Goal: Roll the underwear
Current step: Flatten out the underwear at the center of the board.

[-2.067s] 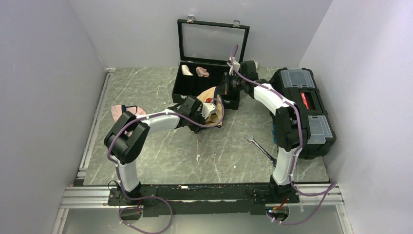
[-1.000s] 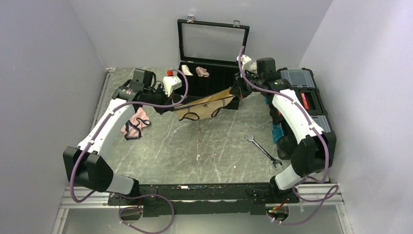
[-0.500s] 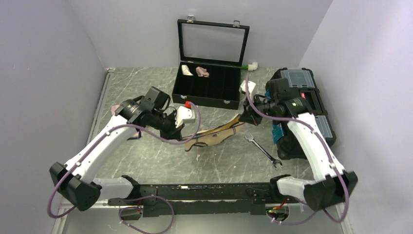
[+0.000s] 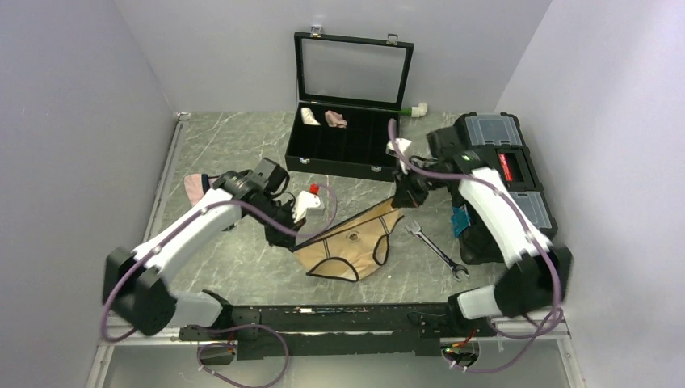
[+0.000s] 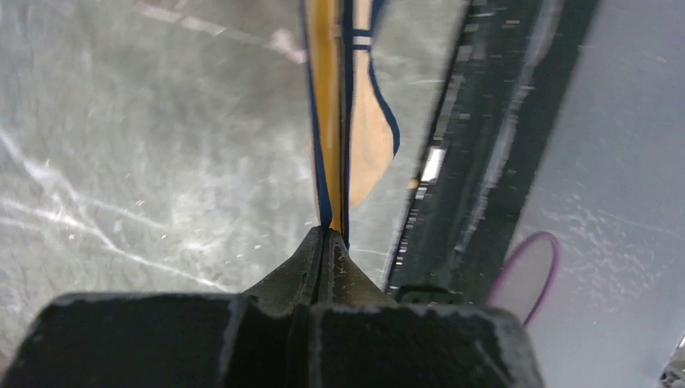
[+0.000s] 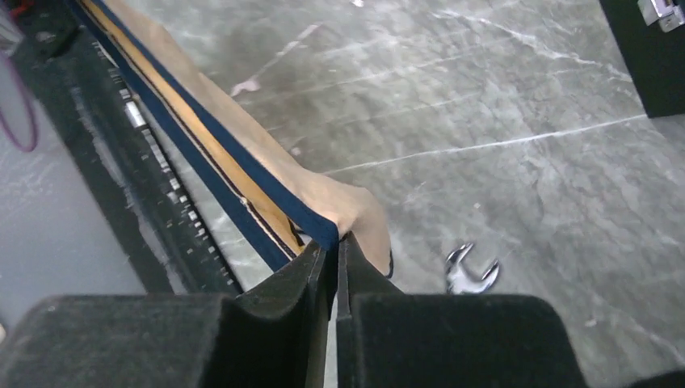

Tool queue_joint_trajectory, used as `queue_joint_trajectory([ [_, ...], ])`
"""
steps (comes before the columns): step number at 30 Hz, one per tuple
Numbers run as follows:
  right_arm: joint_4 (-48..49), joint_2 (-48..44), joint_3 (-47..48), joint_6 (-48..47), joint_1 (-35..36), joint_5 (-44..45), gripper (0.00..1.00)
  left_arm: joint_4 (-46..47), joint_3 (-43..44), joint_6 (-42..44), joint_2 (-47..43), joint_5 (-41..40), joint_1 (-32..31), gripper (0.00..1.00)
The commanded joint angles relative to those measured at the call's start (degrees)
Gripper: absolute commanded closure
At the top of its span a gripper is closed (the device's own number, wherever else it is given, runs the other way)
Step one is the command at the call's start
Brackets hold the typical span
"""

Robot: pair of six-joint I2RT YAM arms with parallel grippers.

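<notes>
Pink underwear [image 4: 194, 187]: one, far left on the table [image 4: 242, 153], partly hidden behind the left arm. It is not the one to roll.
Left gripper [image 4: 287, 240]: squeezed tight on the left corner of the underwear's top band. In the wrist view, the dark blue edge runs straight out from its tips.
Fabric rolls [image 4: 321, 117]: two, one cream and one pink, side by side in the back left slots of the case.
Black case [image 4: 339, 166]: one, lid up, at the back of the table.
Underwear [image 4: 349, 246]: one tan pair with dark blue edging, in the middle of the table near the front, between the two grippers.
Long way: the top band stretches left to right from gripper to gripper, with the right end a bit farther back. The rest spreads toward the front.
Right gripper [image 4: 401, 200]: pinched almost flat, with the band's right corner between its tips.
Nearer arm: neither, as each one touches its own corner.
Next move, my guess: lay the pair flat, then roll along the band.
Wrench [image 4: 436, 250]: one, just right of the underwear, not touching it.
Toolbox [image 4: 501, 178]: one, far right.
</notes>
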Motion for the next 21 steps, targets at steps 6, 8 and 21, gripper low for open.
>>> queue_joint_trajectory([
  [6,11.67,40.20,20.55,8.67,1.74,6.03,0.75,14.96,1.96,-6.86,24.84,-7.43,14.72,1.00],
  [8,11.56,45.25,26.28,9.58,2.30,6.16,0.63,16.70,2.82,-9.13,27.39,-8.85,15.95,1.00],
  [21,6.75,47.33,35.98,8.81,3.27,2.94,0.24,20.43,1.80,-14.19,27.77,-15.28,17.62,0.94],
])
